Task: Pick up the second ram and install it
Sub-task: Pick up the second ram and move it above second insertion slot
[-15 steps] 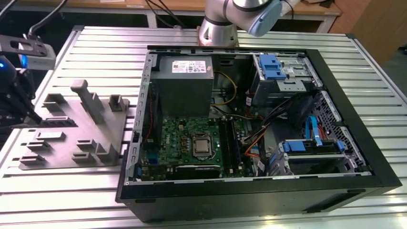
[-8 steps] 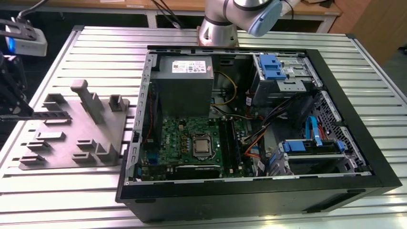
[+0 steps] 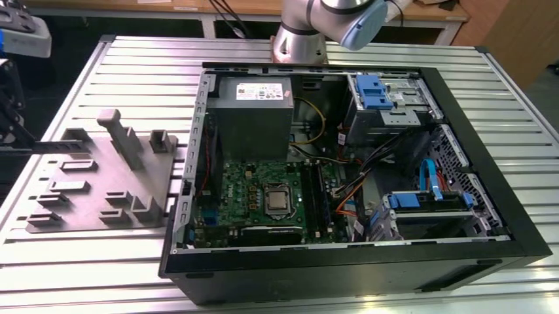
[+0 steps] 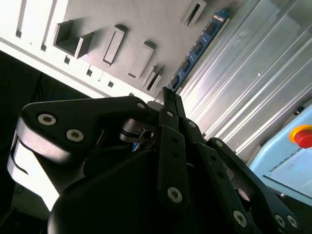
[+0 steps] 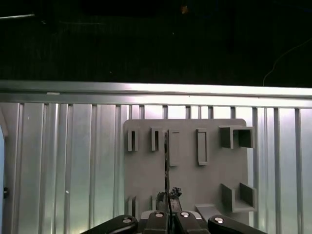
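Note:
The second ram point(image 4: 197, 48) is a narrow blue stick with dark chips, reaching out from my fingertips in the second wrist view. In the first wrist view the second ram point(image 5: 166, 161) shows edge-on as a thin dark line over the grey fixture plate point(image 5: 185, 180). My gripper point(image 4: 168, 95) is shut on the near end of the stick, and its fingers meet at my gripper point(image 5: 168, 212) in the first wrist view. The stick hangs above the plate, apart from its slots. The open computer case point(image 3: 349, 261) with the green motherboard point(image 3: 253, 196) lies at the exterior view's right of the fixture plate point(image 3: 96, 196).
The fixture plate carries several raised grey blocks point(image 3: 118, 134) and slots. The arm's base point(image 3: 302, 39) stands behind the case. Cables point(image 3: 384, 157) and blue drive bays point(image 3: 371, 91) crowd the case's far side. A red button point(image 4: 303, 135) sits beyond the ribbed table point(image 3: 105, 261).

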You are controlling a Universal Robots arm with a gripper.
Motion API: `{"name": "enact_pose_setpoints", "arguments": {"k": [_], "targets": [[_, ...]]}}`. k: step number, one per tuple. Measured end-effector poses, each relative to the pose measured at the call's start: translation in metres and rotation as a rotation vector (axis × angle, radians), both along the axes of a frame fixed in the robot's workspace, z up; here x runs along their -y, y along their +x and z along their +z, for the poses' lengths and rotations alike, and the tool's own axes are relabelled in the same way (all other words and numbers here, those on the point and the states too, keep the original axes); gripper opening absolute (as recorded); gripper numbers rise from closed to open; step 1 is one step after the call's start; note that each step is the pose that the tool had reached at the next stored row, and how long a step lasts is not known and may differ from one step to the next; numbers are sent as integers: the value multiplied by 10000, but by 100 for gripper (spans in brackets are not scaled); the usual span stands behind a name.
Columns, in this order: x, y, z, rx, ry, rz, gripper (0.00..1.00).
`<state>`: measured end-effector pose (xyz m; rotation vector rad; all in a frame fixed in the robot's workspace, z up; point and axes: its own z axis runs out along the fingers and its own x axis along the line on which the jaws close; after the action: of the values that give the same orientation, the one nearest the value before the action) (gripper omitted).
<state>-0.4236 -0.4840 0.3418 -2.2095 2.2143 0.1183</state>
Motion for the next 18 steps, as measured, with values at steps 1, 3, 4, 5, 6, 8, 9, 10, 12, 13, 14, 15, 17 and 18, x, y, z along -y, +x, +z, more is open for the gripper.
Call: {"name": "enact_pose_setpoints", "arguments": {"k": [1,3,4,5,6,8,9,10,12,13,14,15,17,18], "targets": [[0,0,23,1,1,0,12],[0,0,71,1,3,0,12],[0,0,98,1,4,0,12],[0,0,122,0,5,0,12],[0,0,145,1,8,0,12],[-1,0,191,0,8,0,12],[-1,0,213,2,9,-1,12],[-1,0,237,4,10,0,12],[-2,0,298,3,9,1,12],[-2,0,332,3,8,1,12],[-3,0,366,4,9,0,12],[-3,0,403,5,9,0,12],[-4,0,475,4,9,0,12],[-4,0,510,4,9,0,12]]}}
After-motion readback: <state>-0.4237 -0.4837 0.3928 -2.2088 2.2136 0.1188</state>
